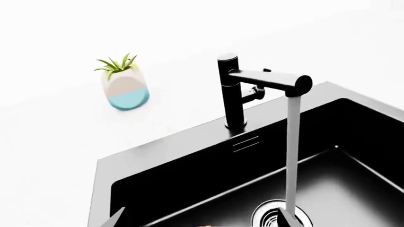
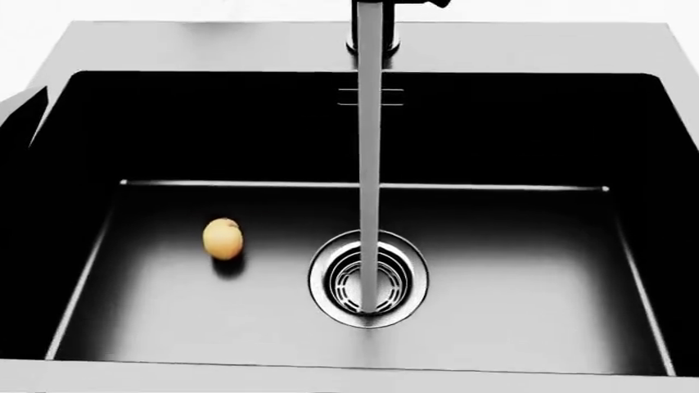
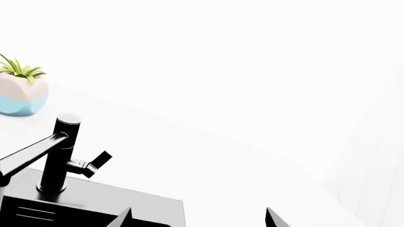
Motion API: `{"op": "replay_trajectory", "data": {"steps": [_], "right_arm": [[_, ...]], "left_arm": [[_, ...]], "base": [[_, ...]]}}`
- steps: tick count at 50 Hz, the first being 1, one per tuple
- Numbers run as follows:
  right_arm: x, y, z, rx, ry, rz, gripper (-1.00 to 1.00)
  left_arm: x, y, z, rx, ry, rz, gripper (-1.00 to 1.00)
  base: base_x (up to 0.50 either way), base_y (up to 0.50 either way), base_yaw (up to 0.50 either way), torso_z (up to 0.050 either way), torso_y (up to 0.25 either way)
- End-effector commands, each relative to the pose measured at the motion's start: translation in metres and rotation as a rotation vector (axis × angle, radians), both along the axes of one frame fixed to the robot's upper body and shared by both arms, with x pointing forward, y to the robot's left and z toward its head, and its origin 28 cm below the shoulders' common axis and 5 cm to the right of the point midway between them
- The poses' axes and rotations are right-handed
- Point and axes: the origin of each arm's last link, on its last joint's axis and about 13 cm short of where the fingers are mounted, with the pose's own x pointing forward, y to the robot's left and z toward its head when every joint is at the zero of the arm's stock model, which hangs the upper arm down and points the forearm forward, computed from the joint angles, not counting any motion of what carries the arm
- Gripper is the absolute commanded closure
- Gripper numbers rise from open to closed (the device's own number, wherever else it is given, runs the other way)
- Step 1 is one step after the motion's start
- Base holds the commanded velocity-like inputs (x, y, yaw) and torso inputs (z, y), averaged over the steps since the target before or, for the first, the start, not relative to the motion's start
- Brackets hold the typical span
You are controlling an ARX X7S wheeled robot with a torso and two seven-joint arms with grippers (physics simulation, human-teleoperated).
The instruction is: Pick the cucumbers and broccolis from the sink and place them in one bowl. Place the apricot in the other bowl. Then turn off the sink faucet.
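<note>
The black sink (image 2: pixel 98 47) holds one apricot (image 2: pixel 222 239), lying on the basin floor left of the chrome drain (image 2: pixel 368 280). Water runs from the sink faucet (image 2: pixel 377 33) in a straight stream into the drain. In the left wrist view the faucet (image 1: pixel 232 92) stands at the sink's back rim, and my left gripper (image 1: pixel 202 223) hangs open over the basin; only its two fingertips show. My right gripper (image 3: pixel 198 220) is open over the counter beside the faucet (image 3: pixel 60 151) and its side lever (image 3: pixel 98 162). No cucumbers, broccolis or bowls are in view. Only my left gripper shows in the head view.
A small white and blue pot with a green plant (image 1: pixel 124 85) stands on the white counter behind the sink, left of the faucet; it also shows in the right wrist view as the pot (image 3: pixel 21 94). White counter surrounds the sink rim (image 3: pixel 126 203).
</note>
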Motion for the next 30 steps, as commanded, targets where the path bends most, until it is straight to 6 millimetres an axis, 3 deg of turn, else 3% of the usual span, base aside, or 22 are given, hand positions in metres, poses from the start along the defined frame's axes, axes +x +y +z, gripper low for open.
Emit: {"op": "replay_trajectory", "data": {"steps": [1,11,21,25,30], "right_arm": [[0.001,0.009,0.001,-0.026,-0.015,0.047,-1.00],[0.003,0.007,-0.003,-0.008,0.006,0.056,-1.00],[0.006,0.003,-0.002,0.040,0.004,0.066,-1.00],[0.017,0.001,-0.005,0.056,0.034,0.065,-1.00],[0.027,0.006,-0.009,0.052,0.057,0.085,-1.00]], "left_arm": [[0.000,0.000,0.002,-0.035,-0.016,-0.042,-1.00],[0.002,-0.001,0.000,-0.033,-0.005,-0.041,-1.00],[0.010,-0.001,-0.001,-0.045,0.012,-0.031,-1.00],[0.037,-0.004,-0.003,-0.032,0.083,-0.011,-1.00],[0.088,-0.011,-0.014,-0.028,0.252,0.000,-1.00]], "base": [[0.50,-0.06,0.00,0.000,0.000],[0.50,-0.06,0.00,0.000,0.000],[0.02,0.00,0.00,0.000,0.002],[0.00,0.00,0.00,0.000,0.000],[0.00,0.00,0.00,0.000,0.000]]}}
